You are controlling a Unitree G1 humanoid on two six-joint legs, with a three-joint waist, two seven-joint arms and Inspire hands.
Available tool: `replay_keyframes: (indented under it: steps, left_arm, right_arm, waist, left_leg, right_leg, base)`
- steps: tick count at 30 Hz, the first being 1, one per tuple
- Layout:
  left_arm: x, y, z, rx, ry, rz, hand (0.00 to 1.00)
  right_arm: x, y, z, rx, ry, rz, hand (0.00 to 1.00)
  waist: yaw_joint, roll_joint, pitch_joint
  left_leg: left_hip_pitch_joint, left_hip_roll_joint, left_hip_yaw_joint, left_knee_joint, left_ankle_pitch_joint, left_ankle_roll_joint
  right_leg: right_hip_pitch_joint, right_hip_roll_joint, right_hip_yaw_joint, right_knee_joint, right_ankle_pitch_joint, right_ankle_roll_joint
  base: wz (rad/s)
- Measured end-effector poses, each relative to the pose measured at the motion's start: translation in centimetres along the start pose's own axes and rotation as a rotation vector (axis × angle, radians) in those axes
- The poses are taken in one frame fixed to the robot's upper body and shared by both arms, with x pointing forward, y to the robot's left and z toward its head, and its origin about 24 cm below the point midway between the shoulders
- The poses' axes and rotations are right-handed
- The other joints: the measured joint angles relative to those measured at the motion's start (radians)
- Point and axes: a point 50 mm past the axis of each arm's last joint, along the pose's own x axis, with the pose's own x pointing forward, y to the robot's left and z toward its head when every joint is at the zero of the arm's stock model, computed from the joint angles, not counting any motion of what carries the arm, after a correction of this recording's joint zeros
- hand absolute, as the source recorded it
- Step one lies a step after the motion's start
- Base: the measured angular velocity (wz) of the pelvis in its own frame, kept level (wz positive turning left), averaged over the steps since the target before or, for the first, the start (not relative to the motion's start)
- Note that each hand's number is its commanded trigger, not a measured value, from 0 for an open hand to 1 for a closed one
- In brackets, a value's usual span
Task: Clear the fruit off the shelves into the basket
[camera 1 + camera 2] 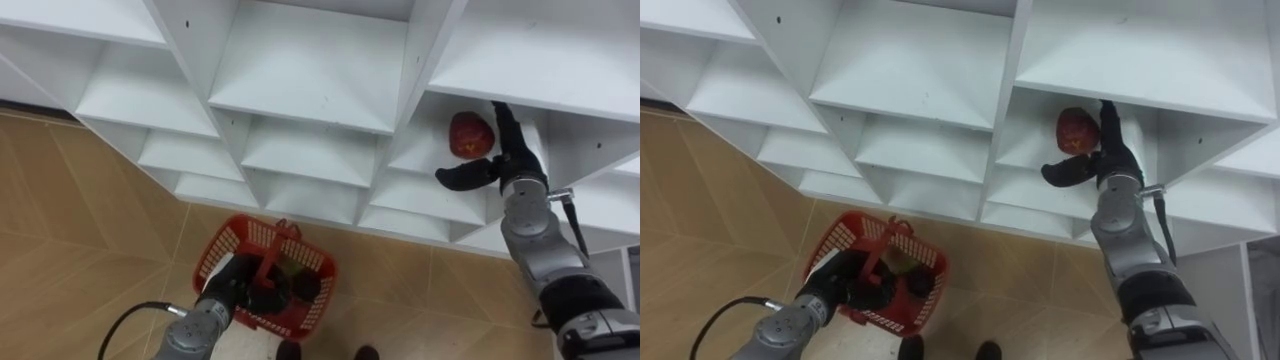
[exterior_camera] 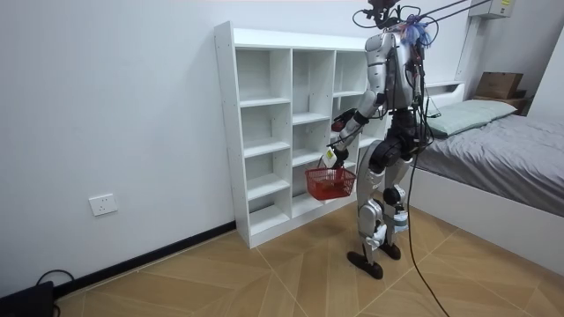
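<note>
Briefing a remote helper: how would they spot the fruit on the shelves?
Find the white shelf unit facing the robot. In a cubby on the robot's right, the right hand reaches beside a red apple. It is the only fruit seen on those shelves.

Nothing written that can be read

The white closet (image 2: 226,132) and the red basket (image 2: 330,185) have plain surfaces, with no letters or numbers to see. The cardboard box (image 2: 498,84) far at the room view's right and the wall socket (image 2: 103,204) are too small to tell if any marking stands on them.
</note>
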Motion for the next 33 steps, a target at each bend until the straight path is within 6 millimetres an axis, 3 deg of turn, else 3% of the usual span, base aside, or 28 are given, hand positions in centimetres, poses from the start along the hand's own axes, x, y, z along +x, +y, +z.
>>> replay_keyframes:
  steps: [33]
  left_arm:
    - [0.12,-0.67,-0.14,0.017,0.011,-0.015,1.00]
  right_arm:
    - [-0.14,0.41,-0.38,-0.007,0.018,-0.010,0.00]
  waist:
    - [0.003,0.005,0.0044]
  left_leg:
    - [-0.001,-0.001,0.001,0.001,0.000,0.000]
  right_leg:
    - [-0.001,-0.002,0.002,0.000,-0.001,0.000]
  base:
    - [0.00]
